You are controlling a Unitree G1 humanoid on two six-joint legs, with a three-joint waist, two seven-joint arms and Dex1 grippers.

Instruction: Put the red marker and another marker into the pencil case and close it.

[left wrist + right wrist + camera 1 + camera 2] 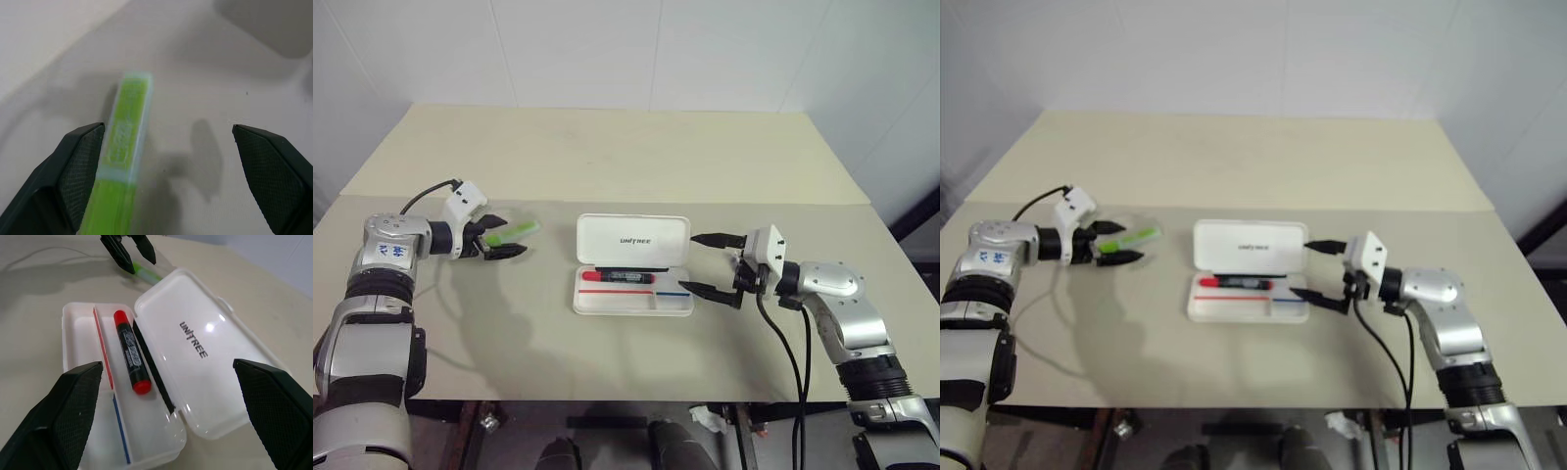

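The white pencil case (607, 235) lies open mid-table, its lid laid back flat. The red marker (625, 277) rests inside the tray along the hinge side, seen in the right wrist view as the red marker (129, 350). The light green marker (521, 230) lies on the table to the left of the case. My left gripper (512, 236) is open with the near end of the green marker (126, 147) between its fingers, close to one finger (80, 166). My right gripper (688, 262) is open and empty, just off the case's right end.
The beige table (626, 157) runs far back to a white wall. Black cables trail from both wrists, the right cable (773, 343) hanging over the front edge. A seam (724, 203) crosses the tabletop behind the case.
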